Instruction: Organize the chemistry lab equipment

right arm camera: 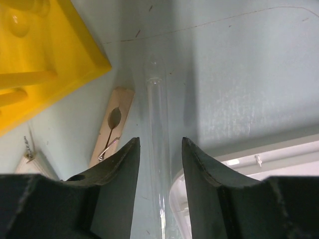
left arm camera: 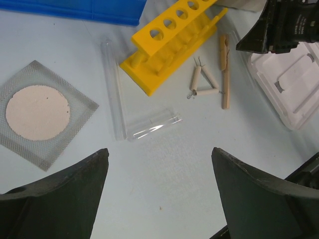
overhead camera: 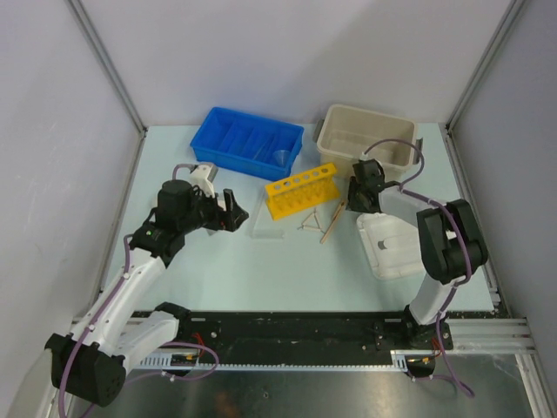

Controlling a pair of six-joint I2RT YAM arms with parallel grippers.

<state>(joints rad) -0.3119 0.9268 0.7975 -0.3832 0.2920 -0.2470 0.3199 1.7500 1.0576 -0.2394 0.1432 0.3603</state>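
Note:
The yellow test-tube rack (overhead camera: pixel 302 190) lies on the table mid-back; it also shows in the left wrist view (left arm camera: pixel 172 45) and the right wrist view (right arm camera: pixel 45 50). The wooden clamp stick (overhead camera: pixel 332 222) (left arm camera: pixel 225 69) (right arm camera: pixel 112 127) and the wire triangle (overhead camera: pixel 311 225) (left arm camera: pixel 204 84) lie just in front of it. The square gauze (left arm camera: pixel 40 112) lies left of two clear test tubes (left arm camera: pixel 112 89). My left gripper (overhead camera: pixel 231 212) (left arm camera: pixel 159 154) is open and empty above bare table. My right gripper (overhead camera: pixel 359 196) (right arm camera: pixel 160 144) is open, its fingers astride a clear test tube (right arm camera: pixel 157 124) lying on the table. A clear funnel (overhead camera: pixel 280 157) sits in the blue bin.
The blue divided bin (overhead camera: pixel 248 139) and the beige tub (overhead camera: pixel 365 139) stand at the back. The white lid (overhead camera: pixel 392 246) (left arm camera: pixel 289 89) (right arm camera: pixel 249 169) lies flat right of the clamp stick, close to my right gripper. Walls close in both sides.

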